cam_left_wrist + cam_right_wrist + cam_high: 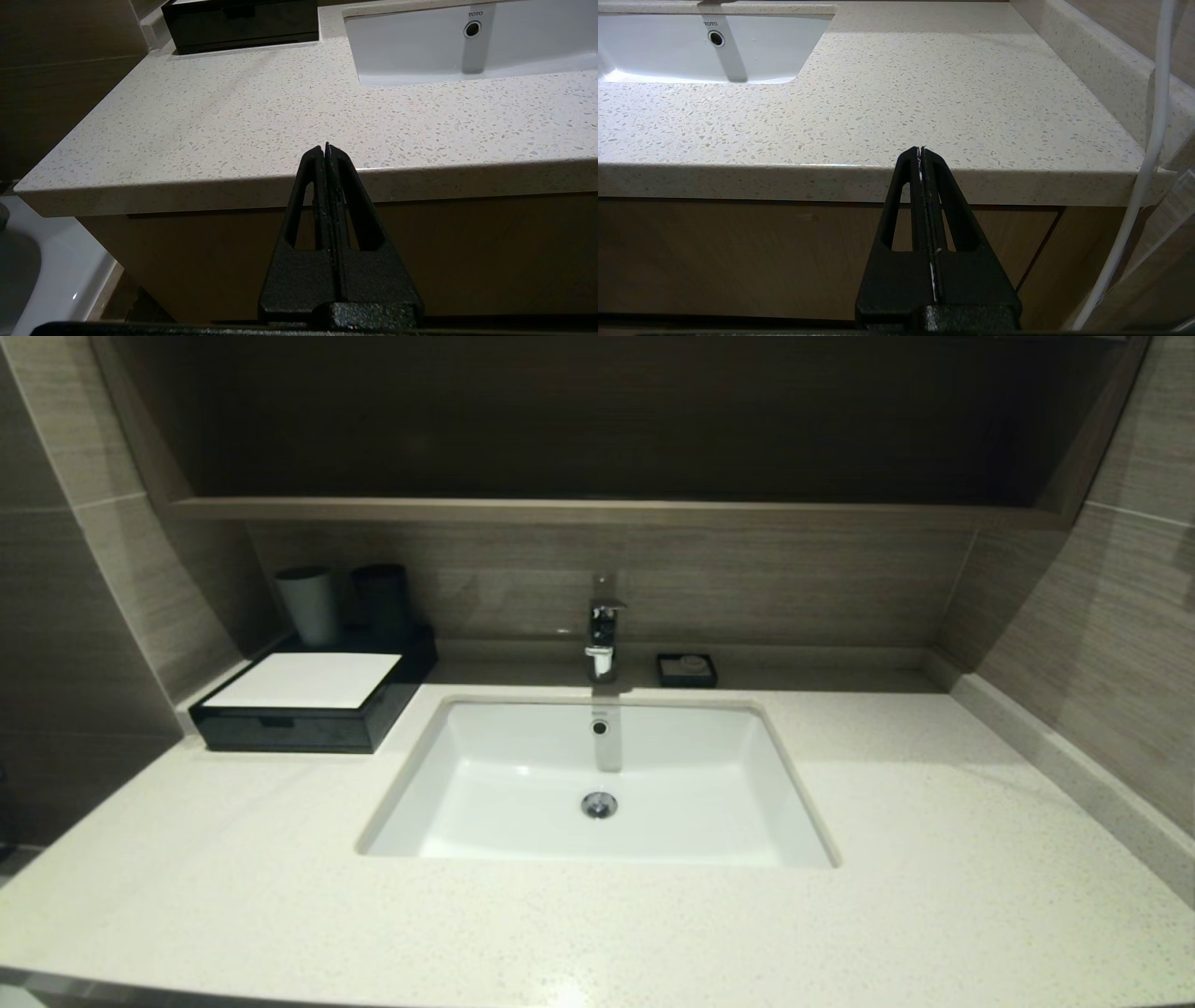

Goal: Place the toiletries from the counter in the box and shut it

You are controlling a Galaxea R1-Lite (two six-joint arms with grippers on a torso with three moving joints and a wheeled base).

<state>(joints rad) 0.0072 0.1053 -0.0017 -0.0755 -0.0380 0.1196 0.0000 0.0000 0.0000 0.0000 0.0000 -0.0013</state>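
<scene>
Here, at a hotel-style vanity, we begin at the far left, where the low glossy black box point(308, 719) sits on the speckled countertop point(934, 859) against the wall, its white top panel flat and its front drawer pushed in, with a pale cup point(308, 605) and a dark cup point(381, 602) standing just behind it. We find no toiletries in any view but a small round soap in the dish by the faucet: the brown wood-grain open shelf spanning the wall above shows us its dark inside, which looks empty. We judge the box to be stiff but slick and probably light, liable to slide on the stone if tugged. The small notch point(277, 721) in the drawer front looks the natural place to hook a fingertip, perhaps with the other arm steadying the body. Small toiletries, we would guess, are light and call for a gentle pinch. The left gripper point(326, 148) hangs low in front of the counter's edge, well short of the box, its two black fingers pressed together with nothing between them. Moving right, the white sink point(523, 803) fills the middle, with the chrome faucet point(602, 630) behind it and a tiny black soap dish point(686, 670) just beside that. Farthest right, the right gripper point(920, 151) is parked before the counter's edge, fingers likewise pressed together and empty, a white cable point(1153, 140) hanging beside it.
</scene>
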